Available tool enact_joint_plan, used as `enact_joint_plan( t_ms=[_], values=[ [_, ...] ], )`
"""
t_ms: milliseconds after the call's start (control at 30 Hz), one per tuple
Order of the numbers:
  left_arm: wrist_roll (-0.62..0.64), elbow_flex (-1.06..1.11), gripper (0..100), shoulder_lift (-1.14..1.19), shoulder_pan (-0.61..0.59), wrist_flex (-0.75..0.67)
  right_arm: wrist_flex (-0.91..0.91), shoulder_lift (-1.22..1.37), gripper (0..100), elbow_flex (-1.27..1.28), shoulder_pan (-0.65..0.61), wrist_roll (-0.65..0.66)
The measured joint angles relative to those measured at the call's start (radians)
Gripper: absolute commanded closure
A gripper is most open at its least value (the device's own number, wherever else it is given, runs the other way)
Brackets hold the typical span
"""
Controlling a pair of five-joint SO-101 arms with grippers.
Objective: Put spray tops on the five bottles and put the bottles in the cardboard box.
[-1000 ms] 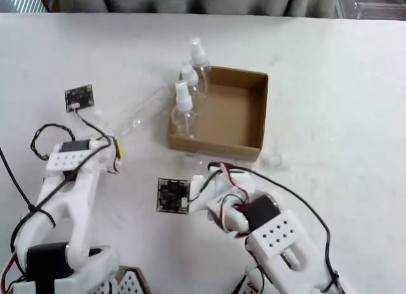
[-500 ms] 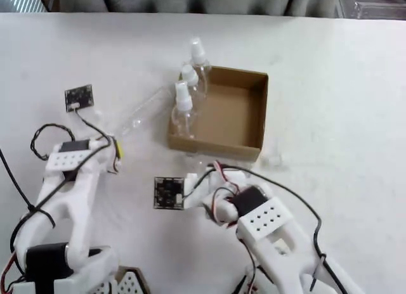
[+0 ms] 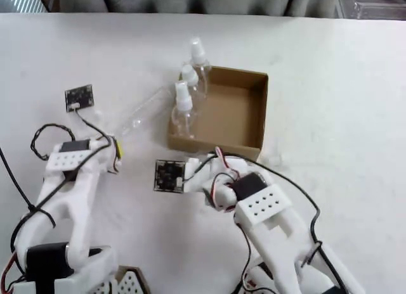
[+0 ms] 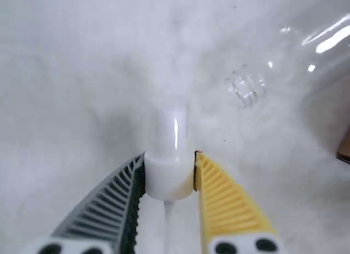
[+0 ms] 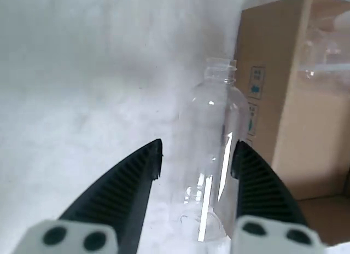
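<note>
Right wrist view: right claw (image 5: 197,153) has advanced, open astride a clear uncapped plastic bottle (image 5: 213,100), ready to grip; left claw (image 4: 169,158) pinches a white spray top (image 4: 168,180).

White table (image 3: 330,85) carries a cardboard box (image 3: 212,145), a clear bottle (image 3: 143,112) lying beside it

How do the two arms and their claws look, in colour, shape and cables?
Both arms are white plastic with black motors: the left arm carries thin black cables, the right arm red and black ones. The left claw has one grey ribbed finger and one yellow; the right claw has two black ribbed fingers. Each wrist carries a small dark circuit board.
</note>
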Motion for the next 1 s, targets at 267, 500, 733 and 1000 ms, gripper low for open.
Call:
enact_joint_plan(
  t_ms=[267, 500, 733, 1000],
  values=[
    [0.000, 0.000, 98, 0.000, 0.000, 0.000, -0.080, 0.107, 81.0, -0.008, 0.005, 0.002],
    [0.000, 0.000, 98, 0.000, 0.000, 0.000, -0.121, 0.167, 73.0, -0.011, 0.051, 0.002],
    [0.000, 0.000, 98, 0.000, 0.000, 0.000, -0.121, 0.212, 77.3, -0.011, 0.052, 0.003],
    [0.000, 0.000, 98, 0.000, 0.000, 0.000, -0.055, 0.209, 90.9, -0.031, 0.058, 0.057]
  ],
)
